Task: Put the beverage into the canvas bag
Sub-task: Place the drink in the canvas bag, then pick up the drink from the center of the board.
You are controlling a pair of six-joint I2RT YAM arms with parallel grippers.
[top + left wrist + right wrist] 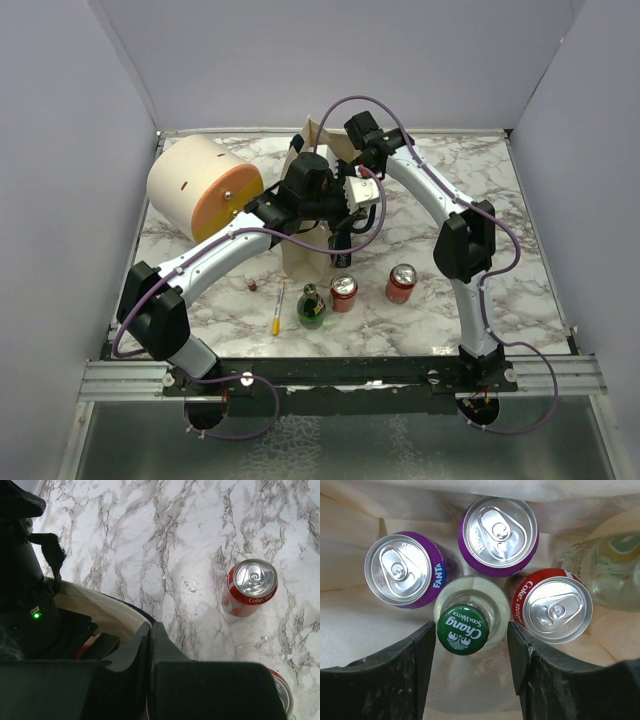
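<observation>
The cream canvas bag [303, 255] stands upright mid-table, its inside [360, 615] filling the right wrist view. My right gripper [472, 628] is down in the bag, jaws open on either side of a clear beverage bottle with a green Chang cap [461, 629]; the left finger is at the cap's edge, the right one apart. Around it stand two purple Fanta cans [402, 571], a Coke can [555, 607] and a clear bottle [612, 570]. My left gripper [150, 626] is shut on the bag's navy-edged rim [131, 609] at its right side.
On the marble in front of the bag stand two red cans [343, 293] [401, 283] and a green bottle [313, 307]; a yellow pen [277, 310] lies beside them. A cream-and-orange drum [200, 187] lies at the back left. Grey walls enclose the table.
</observation>
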